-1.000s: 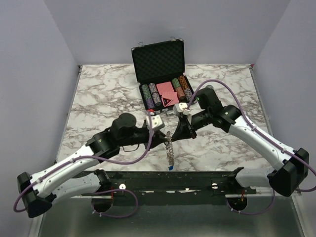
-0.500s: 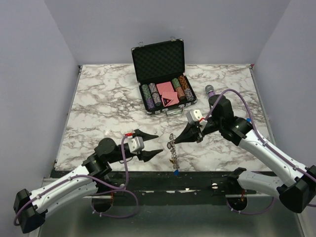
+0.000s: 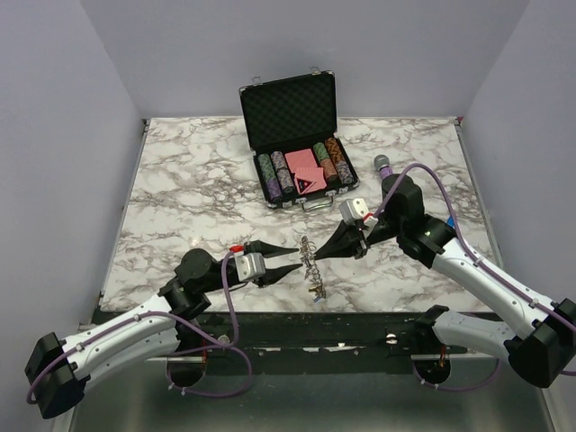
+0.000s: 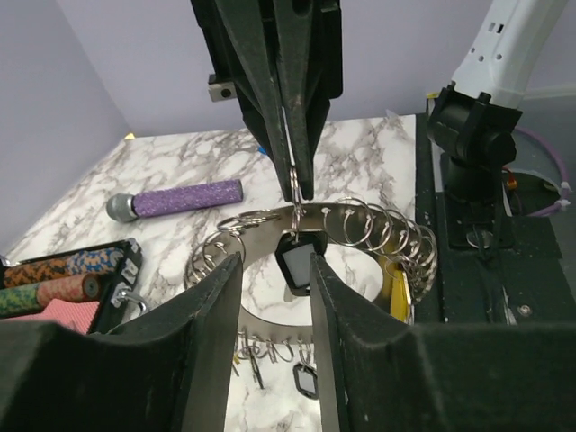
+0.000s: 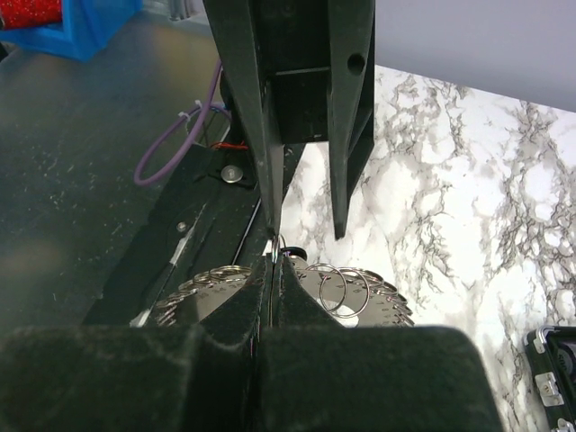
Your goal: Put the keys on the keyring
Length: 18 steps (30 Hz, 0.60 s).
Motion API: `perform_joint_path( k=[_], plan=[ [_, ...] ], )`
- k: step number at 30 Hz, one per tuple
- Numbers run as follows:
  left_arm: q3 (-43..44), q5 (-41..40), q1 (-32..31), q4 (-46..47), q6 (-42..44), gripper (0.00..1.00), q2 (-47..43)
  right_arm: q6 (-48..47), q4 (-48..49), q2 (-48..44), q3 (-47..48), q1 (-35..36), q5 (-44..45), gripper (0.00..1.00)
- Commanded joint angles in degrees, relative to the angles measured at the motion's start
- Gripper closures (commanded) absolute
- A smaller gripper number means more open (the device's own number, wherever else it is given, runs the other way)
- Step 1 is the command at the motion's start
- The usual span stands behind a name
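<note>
Our right gripper is pinched shut on one of the small split rings fringing the keyring, holding it on edge above the table, close to the middle of the near edge. Our left gripper stands with jaws parted either side of a black key dangling below that pinch; we cannot tell whether a pad touches it. A yellow key hangs further round. We judge the keyring to be stiff, thin steel, light but slick, and free to pivot on that one pinch. The keys are tiny, with smooth plastic heads and short silver blades. We would grip a key by its flat head, leaving the hole free.
</note>
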Motion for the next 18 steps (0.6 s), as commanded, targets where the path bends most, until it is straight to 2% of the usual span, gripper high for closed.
perform_joint_path(
  k=[1, 14, 18],
  plan=[
    [1.60, 4.14, 0.13, 3.65, -0.86, 0.59, 1.87, 3.10, 5.61, 0.01, -0.51, -0.12, -1.83, 1.00],
    [2.22, 5.55, 0.13, 4.62, -1.82, 0.62, 2.49, 6.35, 8.77, -0.35, -1.83, -0.39, -1.38, 1.00],
    [2.66, 6.34, 0.04, 4.62, -2.09, 0.68, 3.19, 6.79, 8.86, -0.35, -1.92, -0.47, -1.21, 1.00]
  ],
)
